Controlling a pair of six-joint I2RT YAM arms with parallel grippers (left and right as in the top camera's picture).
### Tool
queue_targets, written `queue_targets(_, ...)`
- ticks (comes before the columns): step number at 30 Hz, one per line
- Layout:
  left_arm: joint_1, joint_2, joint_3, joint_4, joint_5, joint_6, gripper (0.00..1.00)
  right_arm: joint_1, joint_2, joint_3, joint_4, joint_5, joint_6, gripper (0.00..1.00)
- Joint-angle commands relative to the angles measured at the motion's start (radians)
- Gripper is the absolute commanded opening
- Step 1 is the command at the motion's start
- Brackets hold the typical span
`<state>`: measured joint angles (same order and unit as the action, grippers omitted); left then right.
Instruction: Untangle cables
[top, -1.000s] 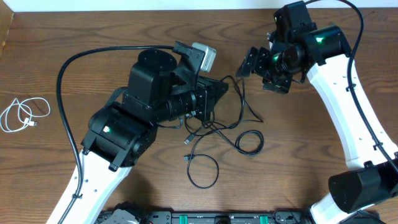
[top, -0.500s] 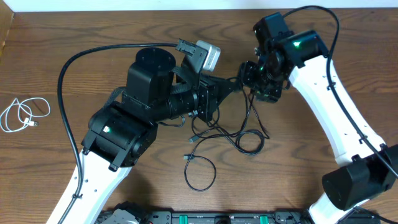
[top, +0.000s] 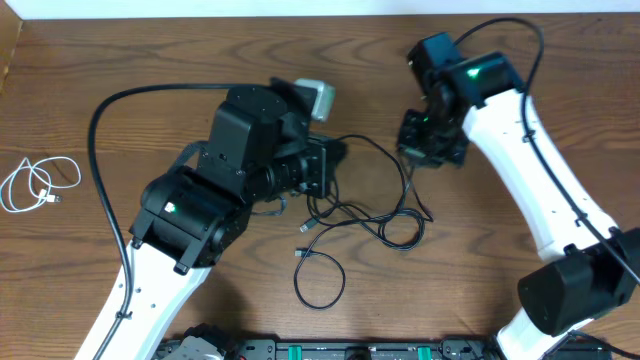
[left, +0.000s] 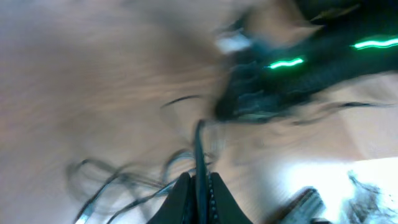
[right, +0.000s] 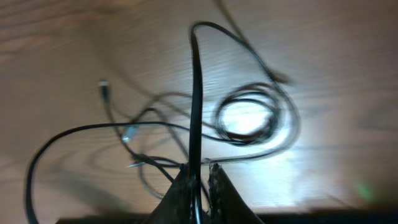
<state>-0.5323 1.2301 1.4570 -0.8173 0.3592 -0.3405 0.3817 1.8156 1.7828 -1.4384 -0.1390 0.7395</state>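
Left gripper (top: 338, 152): I see it clenched; on its wrist view the left gripper (left: 199, 182) has both fingertips squeezed onto a single dark strand that rises straight up between them
Right gripper (top: 428, 158): pinched in too; on its own camera the right gripper (right: 200, 175) has its fingers nearly together with one black strand running up from between them and curling over at the top
Black cables (top: 345, 208): I've got them lying in a loose tangle on the table (top: 120, 60), mid-scene, between the two arms and slightly towards my side
Tangle layout: from overhead, one strand arcs from the left gripper across to the right gripper, and below that the cords cross each other several times
Small coil (top: 400, 232): sits at the right edge of the tangle, below the right gripper; the right wrist view shows the same small coil (right: 281, 134) wound in a few turns to the right of the gripped strand
Lower loop (top: 320, 282): a single open ring of black cord at the near end of the heap, lying flat
Plug ends: I can pick out two small plugs (top: 303, 230) just left of the tangle's middle
White cable (top: 38, 180): loosely looped by itself at the far left edge of the table, well apart from the black ones and from both grippers
Left wrist picture: heavily blurred, so beyond the pinched strand I can't make out which cord is which
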Motion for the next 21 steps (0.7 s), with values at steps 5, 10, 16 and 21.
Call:
queue_targets(5,0.183,-0.075,0.009,-0.106,-0.214,-0.138,0.08,-0.204,-0.007,0.278,-0.188,0.370,0.004,0.01)
queue_targets(10,0.380,-0.162,0.009,-0.112,-0.177,-0.215,0.08,-0.349,-0.007,0.332,-0.260,0.332,-0.021,0.01)
queue_targets(16,0.410,-0.184,0.009,-0.056,0.145,-0.082,0.08,-0.359,-0.007,0.328,-0.200,-0.159,-0.266,0.11)
queue_targets(21,0.371,-0.156,0.008,-0.039,0.369,0.003,0.08,-0.261,-0.007,0.328,-0.144,-0.252,-0.338,0.41)
